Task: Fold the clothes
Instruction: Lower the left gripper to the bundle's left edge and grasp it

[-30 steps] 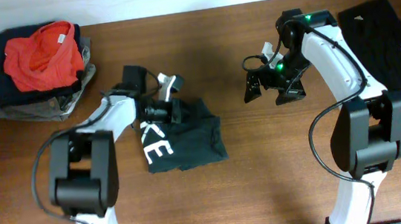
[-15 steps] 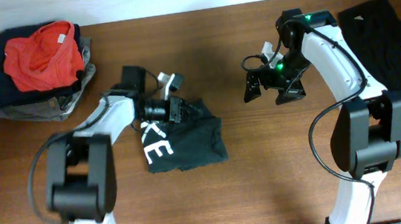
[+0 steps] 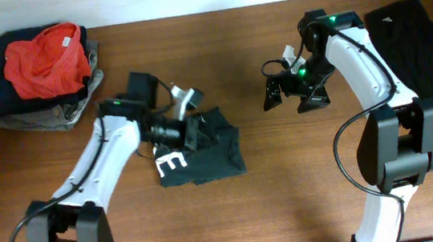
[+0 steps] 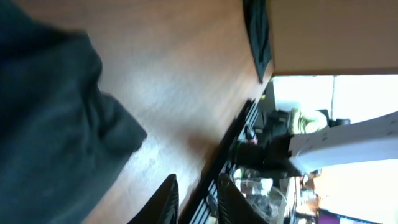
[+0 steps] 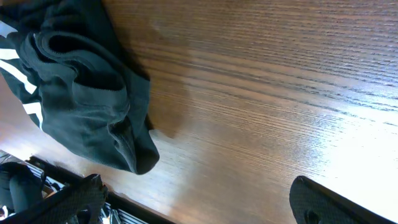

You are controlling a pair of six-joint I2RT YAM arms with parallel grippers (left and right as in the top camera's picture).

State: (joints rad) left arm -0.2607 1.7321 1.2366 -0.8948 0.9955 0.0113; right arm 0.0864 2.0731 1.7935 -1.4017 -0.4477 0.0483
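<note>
Right of pile [image 3: 42, 75]: crumpled shirt [image 3: 204, 154], soft, light, limp; take by edge or corner. Over it, left gripper [image 4: 199, 190] narrowly parted, empty. Farther right, right gripper [image 3: 291, 99] spread wide, empty.

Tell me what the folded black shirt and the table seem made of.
The folded black shirt looks like thin, soft knit fabric, maybe cotton, matte: it bunches into limp folds. The table looks like wood or veneer, brown with slight sheen: visible grain and a glare streak.
</note>
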